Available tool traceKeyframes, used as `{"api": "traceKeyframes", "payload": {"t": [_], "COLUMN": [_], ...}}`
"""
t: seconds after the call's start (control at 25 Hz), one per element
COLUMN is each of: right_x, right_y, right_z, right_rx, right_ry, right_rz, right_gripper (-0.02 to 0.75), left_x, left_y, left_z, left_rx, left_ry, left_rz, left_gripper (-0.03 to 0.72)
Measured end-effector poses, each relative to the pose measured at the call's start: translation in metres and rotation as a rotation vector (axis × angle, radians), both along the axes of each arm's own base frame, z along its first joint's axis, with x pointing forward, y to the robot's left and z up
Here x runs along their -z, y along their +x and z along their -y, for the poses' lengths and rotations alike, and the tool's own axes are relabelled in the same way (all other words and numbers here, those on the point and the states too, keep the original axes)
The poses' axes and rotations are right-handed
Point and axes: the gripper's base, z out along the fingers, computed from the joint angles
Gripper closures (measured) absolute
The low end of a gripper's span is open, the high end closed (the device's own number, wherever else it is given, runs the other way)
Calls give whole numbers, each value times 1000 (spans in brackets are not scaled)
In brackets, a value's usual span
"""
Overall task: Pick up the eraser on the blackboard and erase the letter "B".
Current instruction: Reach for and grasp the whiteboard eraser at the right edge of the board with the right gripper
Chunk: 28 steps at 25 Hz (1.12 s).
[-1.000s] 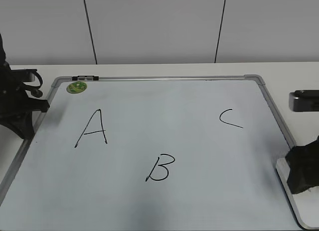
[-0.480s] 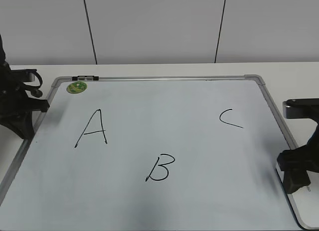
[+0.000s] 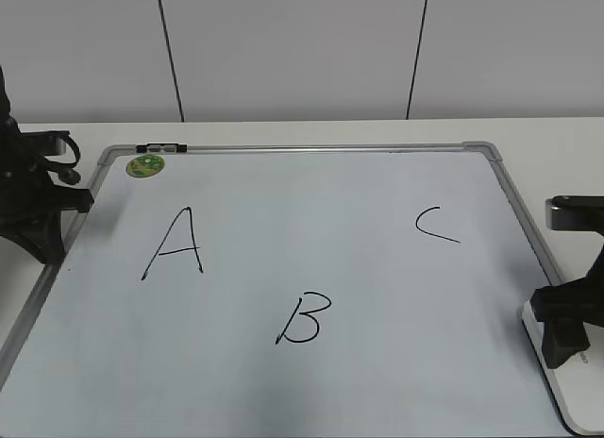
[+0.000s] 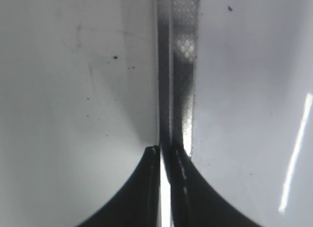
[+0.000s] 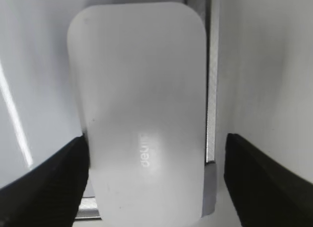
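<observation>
Straddling the white rounded plastic eraser (image 5: pixel 142 114) at the pale silver-framed blackboard's (image 3: pixel 311 148) corner, right fingers (image 5: pixel 46 185) spread open, eraser mostly hidden outside; left fingers (image 4: pixel 146 188) pressed together.

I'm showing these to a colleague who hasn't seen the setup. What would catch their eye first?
Three black letters on the blackboard: the "A" at left, the letter "B" low in the middle, the "C" at right. At the right edge, the right gripper stands open around the white eraser.
</observation>
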Motion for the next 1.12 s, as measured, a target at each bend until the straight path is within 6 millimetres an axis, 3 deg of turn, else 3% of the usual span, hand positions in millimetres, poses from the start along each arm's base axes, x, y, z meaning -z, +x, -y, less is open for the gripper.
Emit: {"api": "traceKeyframes", "payload": {"t": [0.44,0.68,1.12], "right_x": [11,11,11], "right_y": [6,7,7], "right_z": [-6,-5,-5], "right_rx": [-34,-42,-45], "right_ry": [56,49,49], "right_rz": [-1,1,1], "right_gripper": [92,196,205], "left_x": [0,0,0], "left_y": [0,0,0], "left_z": [0,0,0], "left_rx": [0,0,0], "left_ry": [0,0,0], "left_rz": [0,0,0], "left_gripper": [666,666,666]}}
